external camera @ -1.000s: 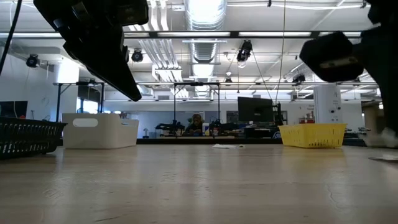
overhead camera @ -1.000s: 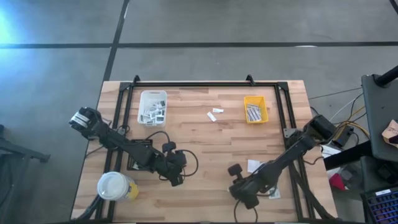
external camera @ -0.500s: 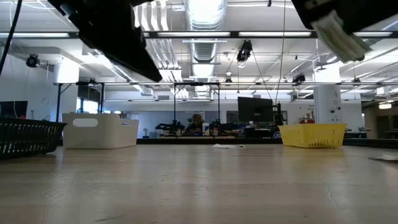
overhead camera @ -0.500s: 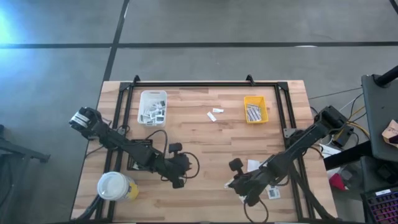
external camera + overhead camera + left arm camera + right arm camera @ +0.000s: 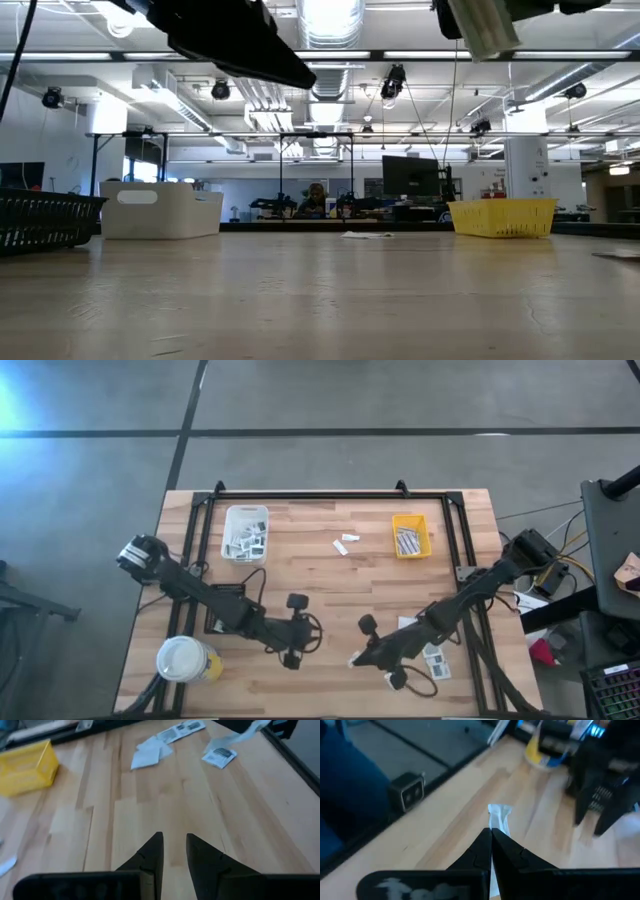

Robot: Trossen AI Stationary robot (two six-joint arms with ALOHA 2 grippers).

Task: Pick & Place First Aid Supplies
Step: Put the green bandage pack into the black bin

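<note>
The first aid supplies are small white packets. One packet (image 5: 499,816) juts out past the fingertips of my right gripper (image 5: 491,832), which is shut on it above the table's near middle (image 5: 355,658). Three more packets (image 5: 150,752) (image 5: 182,729) (image 5: 218,756) lie flat on the wood near the right edge. Another two (image 5: 345,544) lie at the far middle. My left gripper (image 5: 174,842) hovers open over bare wood at the near middle (image 5: 312,635), left of the right gripper, with nothing between its fingers. My right gripper pinches one end of the white packet (image 5: 495,826) between its two fingertips. The fingers slant downward, coming from the table's right. The rest of the packet sticks out beyond the tips, lifted clear of the table (image 5: 480,30).
A white tray (image 5: 245,532) with several packets stands at the far left. A yellow tray (image 5: 410,537) stands at the far right. A black tray (image 5: 215,622) lies under my left arm. A large white-topped yellow cup (image 5: 185,659) stands at the near left corner.
My right gripper has risen and gone toward the table's left with the packet, tipping from pointing steeply down to a shallower slant. My left gripper has gone a little toward the table's right, tipped up likewise and rolled about its own axis.
</note>
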